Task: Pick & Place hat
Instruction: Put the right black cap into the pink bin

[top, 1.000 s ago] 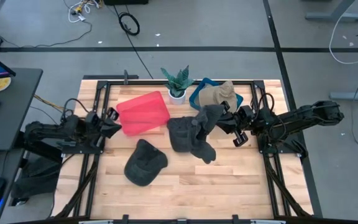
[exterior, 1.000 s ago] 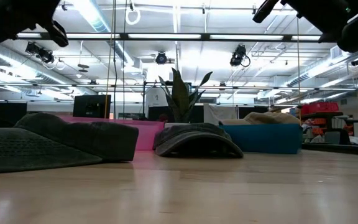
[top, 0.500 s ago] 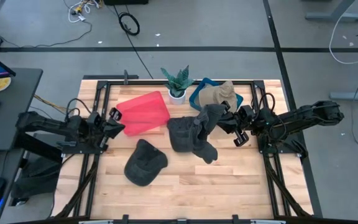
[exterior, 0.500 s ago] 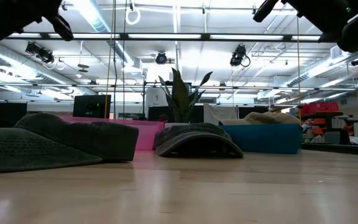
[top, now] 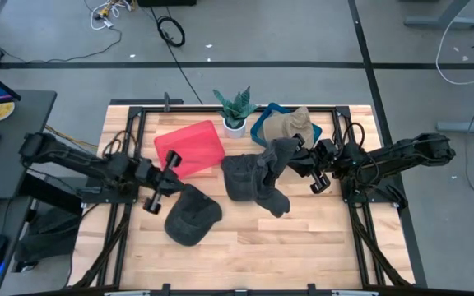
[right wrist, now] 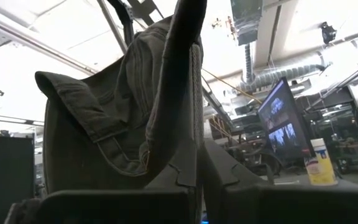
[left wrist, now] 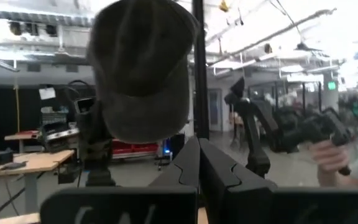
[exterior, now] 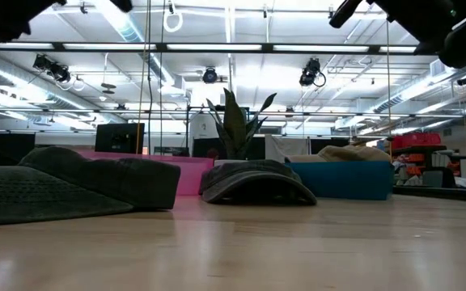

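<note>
**Right arm holds a cap aloft; left arm reaches toward the one near the front-left**

Your right gripper point(top: 296, 155) has its fingers pinched tight on a dark grey cap point(top: 276, 154), which hangs off the table above the middle, just in front of the blue bin point(top: 262, 123) at the back edge. In the right wrist view the fabric point(right wrist: 114, 118) drapes over one side of the closed fingers, so the grip is on a fold rather than on the brim. Carry it slowly and keep it high enough to clear the bin wall and the tan hat point(top: 289, 123) already lying inside; a thin fold like this could slip if you swing.

Your left gripper point(top: 161, 182) sits just in front of the red bin point(top: 189, 148), near the back-left edge of the front-left dark cap. Its fingers meet with no gap in the left wrist view and carry nothing. Open them before you come down on the dark cap point(top: 192, 215) lying flat toward the front-left, and aim for the brim.

Another dark hat point(top: 241, 177) rests mid-table, with a potted plant point(top: 234, 108) at the back edge.
</note>
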